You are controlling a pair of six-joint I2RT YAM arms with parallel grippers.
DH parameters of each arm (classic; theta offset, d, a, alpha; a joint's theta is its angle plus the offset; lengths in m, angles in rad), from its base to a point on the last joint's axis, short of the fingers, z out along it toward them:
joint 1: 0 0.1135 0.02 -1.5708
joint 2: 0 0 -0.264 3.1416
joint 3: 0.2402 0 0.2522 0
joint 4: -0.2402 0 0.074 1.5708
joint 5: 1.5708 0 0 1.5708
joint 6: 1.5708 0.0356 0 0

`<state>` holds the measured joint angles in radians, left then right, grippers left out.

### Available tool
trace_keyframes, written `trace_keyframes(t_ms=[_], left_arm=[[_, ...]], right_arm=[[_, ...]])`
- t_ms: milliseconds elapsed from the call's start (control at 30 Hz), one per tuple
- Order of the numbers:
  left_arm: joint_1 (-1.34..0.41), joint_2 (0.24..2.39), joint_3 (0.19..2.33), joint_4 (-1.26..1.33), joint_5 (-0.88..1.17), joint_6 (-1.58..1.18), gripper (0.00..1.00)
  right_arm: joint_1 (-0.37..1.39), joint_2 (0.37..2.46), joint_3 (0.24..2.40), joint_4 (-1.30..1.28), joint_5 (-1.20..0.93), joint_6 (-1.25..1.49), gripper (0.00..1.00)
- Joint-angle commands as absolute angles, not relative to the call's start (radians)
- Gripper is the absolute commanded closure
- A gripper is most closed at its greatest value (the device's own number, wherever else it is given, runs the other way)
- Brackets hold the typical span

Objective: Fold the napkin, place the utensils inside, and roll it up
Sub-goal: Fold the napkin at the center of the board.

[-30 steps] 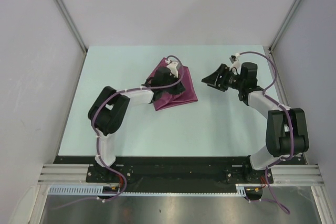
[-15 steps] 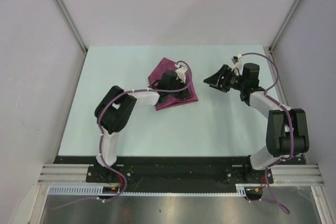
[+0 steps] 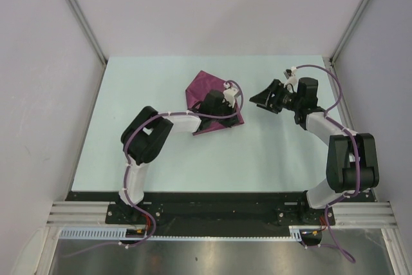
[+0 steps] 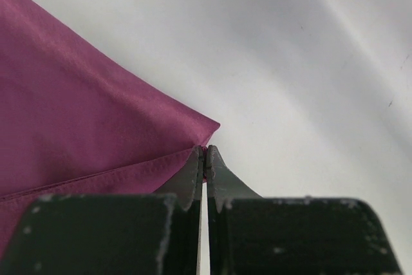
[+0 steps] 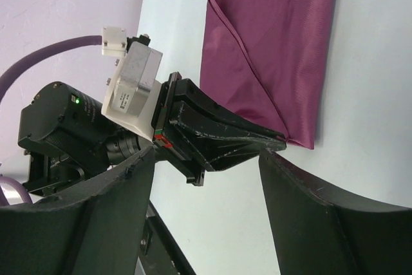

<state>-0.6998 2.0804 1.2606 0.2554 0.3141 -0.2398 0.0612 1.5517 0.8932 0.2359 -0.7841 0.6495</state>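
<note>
napkin [image 3: 203, 85] lying folded and flat on the pale desk [image 3: 161, 152], around the middle and a little toward the far side. it's soft maroon cloth: light, limp, with a slight sheen, so i'd guess the layers slide over each other and won't stay stacked unless something pins them. the left wrist view shows a stitched hem along the edge. that hem or a corner is the firmest place to take hold. grab the middle of the panel and it would only bunch up.

and that's just where my left claw [image 4: 205, 159] is, pinched closed on the pointed corner at the napkin's right end. a sliver of maroon is caught between the tips, down low by the desk. the right wrist view agrees: tips at the corner, folded panel spreading away behind.

my right claw [image 3: 255, 102] hangs near that same corner, clear of the cloth, spread wide and holding nothing.

no utensil shows in any view, and i can't tell if it's hidden or out of frame.

my read is that we're in the folding step. a slow pull should bring the layer along, while a jerk might slip the thin corner free.
</note>
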Motion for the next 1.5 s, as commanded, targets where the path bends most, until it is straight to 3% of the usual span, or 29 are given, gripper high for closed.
trace_keyframes(t_ms=[0,600,667,700,767,800,933,1100,1467], left_arm=[[-0.707,2.089,1.327,0.278,0.319,-0.195,1.0],[-0.709,2.105,1.344,0.259,0.241,-0.195,1.0],[-0.709,2.095,1.344,0.259,0.268,-0.213,0.87],[-0.709,2.089,1.341,0.261,0.279,-0.224,0.64],[-0.709,2.059,1.327,0.284,0.311,-0.256,0.49],[-0.71,2.046,1.312,0.293,0.322,-0.268,0.33],[-0.709,1.97,1.273,0.307,0.331,-0.301,0.1],[-0.707,1.844,1.175,0.295,0.296,-0.322,0.02],[-0.543,1.528,0.867,0.281,0.204,-0.445,0.0]], right_arm=[[0.058,1.537,0.894,0.232,-0.802,0.63,0.29],[0.058,1.562,0.896,0.221,-0.802,0.615,0.28],[0.06,1.58,0.896,0.221,-0.802,0.609,0.28],[0.058,1.586,0.896,0.221,-0.802,0.606,0.28],[0.058,1.601,0.899,0.216,-0.796,0.589,0.28],[0.058,1.621,0.9,0.212,-0.793,0.583,0.28],[0.057,1.675,0.904,0.212,-0.788,0.561,0.27],[0.063,1.77,0.942,0.219,-0.807,0.549,0.27],[0.124,1.973,1.023,0.294,-0.838,0.592,0.27]])
